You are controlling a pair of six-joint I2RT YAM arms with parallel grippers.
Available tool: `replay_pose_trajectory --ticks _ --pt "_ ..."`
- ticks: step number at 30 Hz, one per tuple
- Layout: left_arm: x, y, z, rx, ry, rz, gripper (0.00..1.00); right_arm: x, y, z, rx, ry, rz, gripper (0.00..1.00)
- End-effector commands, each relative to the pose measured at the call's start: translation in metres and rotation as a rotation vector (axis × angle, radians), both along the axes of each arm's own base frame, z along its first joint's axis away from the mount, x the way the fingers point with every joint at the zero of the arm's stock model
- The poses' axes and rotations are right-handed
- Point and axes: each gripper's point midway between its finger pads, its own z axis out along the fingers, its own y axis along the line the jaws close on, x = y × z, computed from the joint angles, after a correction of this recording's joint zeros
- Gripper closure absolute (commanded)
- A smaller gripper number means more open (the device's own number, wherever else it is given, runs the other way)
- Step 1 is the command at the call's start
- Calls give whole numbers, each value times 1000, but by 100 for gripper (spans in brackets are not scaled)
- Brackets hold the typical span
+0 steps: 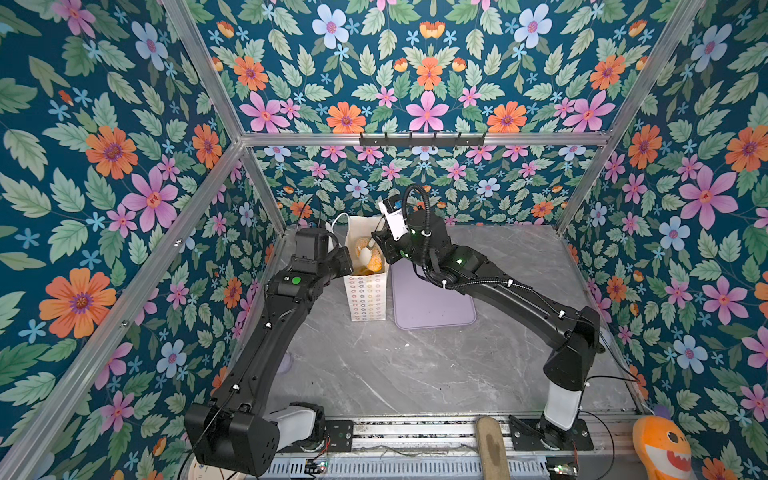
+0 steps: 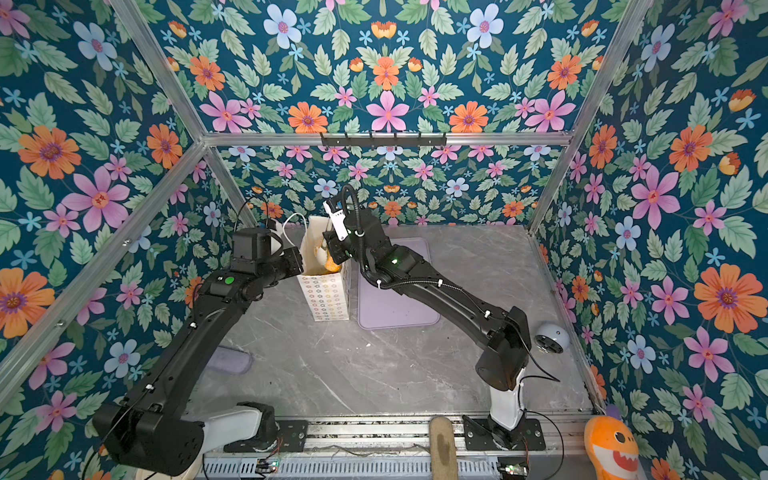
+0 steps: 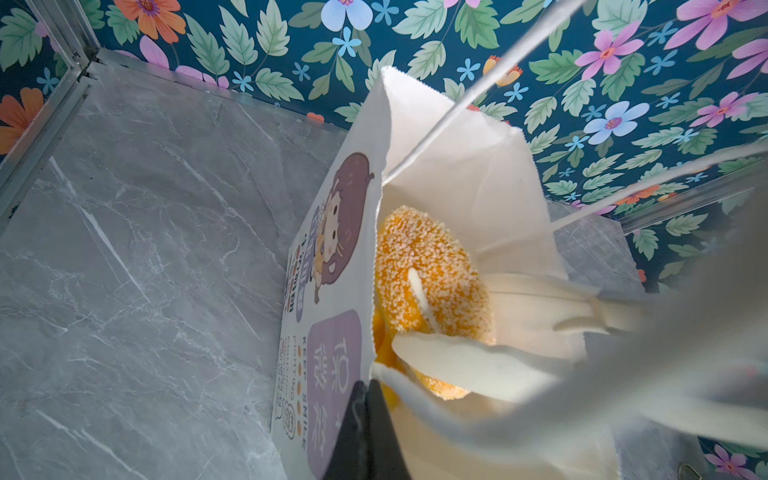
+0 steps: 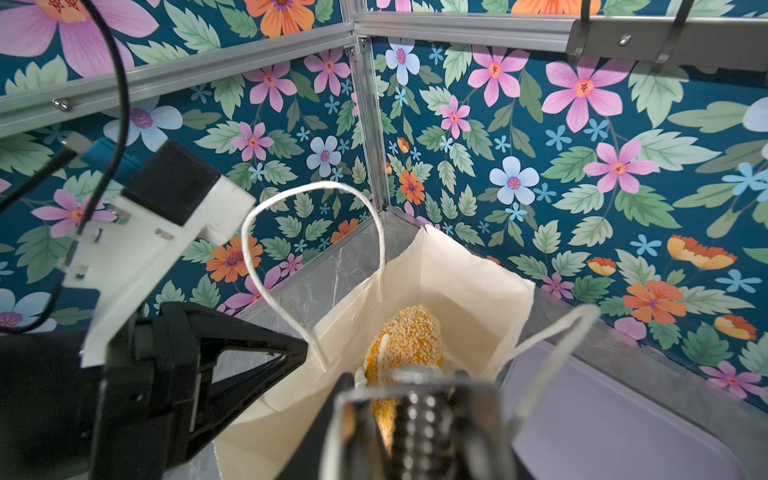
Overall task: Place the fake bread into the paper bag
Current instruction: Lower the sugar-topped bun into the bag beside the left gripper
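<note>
One seeded roll point(image 4: 409, 336) inside paper bag point(image 4: 469, 282), between right gripper point(image 4: 384, 390) jaws.

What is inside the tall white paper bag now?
Inside the tall white paper bag, an oval seeded golden toy roll stands near the mouth. Below it, something orange shows partly. The bag's bottom is covered.

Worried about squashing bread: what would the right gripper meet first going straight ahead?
Holding the seeded roll, the right gripper points into the paper bag; probably the orange bread below, depth unclear.
</note>
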Motion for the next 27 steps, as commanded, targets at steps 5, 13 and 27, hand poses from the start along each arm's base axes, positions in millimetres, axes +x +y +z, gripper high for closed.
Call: replay_pose_trajectory --ticks 5,13,27 --pt "1 0 5 -11 -19 7 100 6 10 -4 -33 -21 -12 62" --pt "1 1 5 -9 -19 8 100 4 15 -2 -36 -23 5 56" --pt "2 -1 7 -11 -22 2 100 -18 6 55 34 -98 70 51"
